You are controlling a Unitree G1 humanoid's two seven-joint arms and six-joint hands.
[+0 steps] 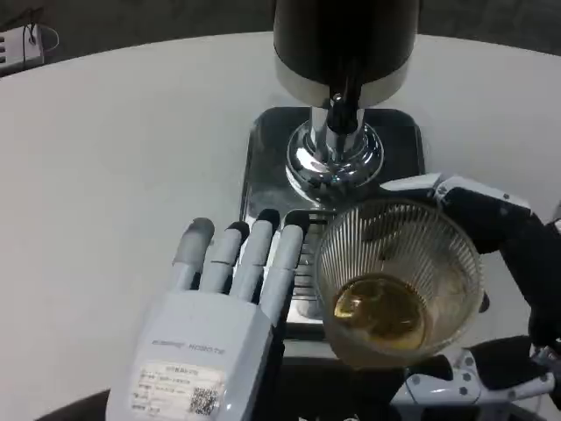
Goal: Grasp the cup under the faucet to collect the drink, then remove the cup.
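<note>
In front of the faucet (pixel 344 105), the right robot hand (pixel 491 289) holds the cup (pixel 399 281) upright to keep the drink (pixel 379 309); the left robot hand (pixel 219 307) waits flat, holding nothing.

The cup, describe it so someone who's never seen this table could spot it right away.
Find the black and chrome drink dispenser on its dark drip tray. Just in front, held by the right robot hand, is the cup: clear ribbed glass with amber liquid at the bottom, the only see-through thing here.
</note>
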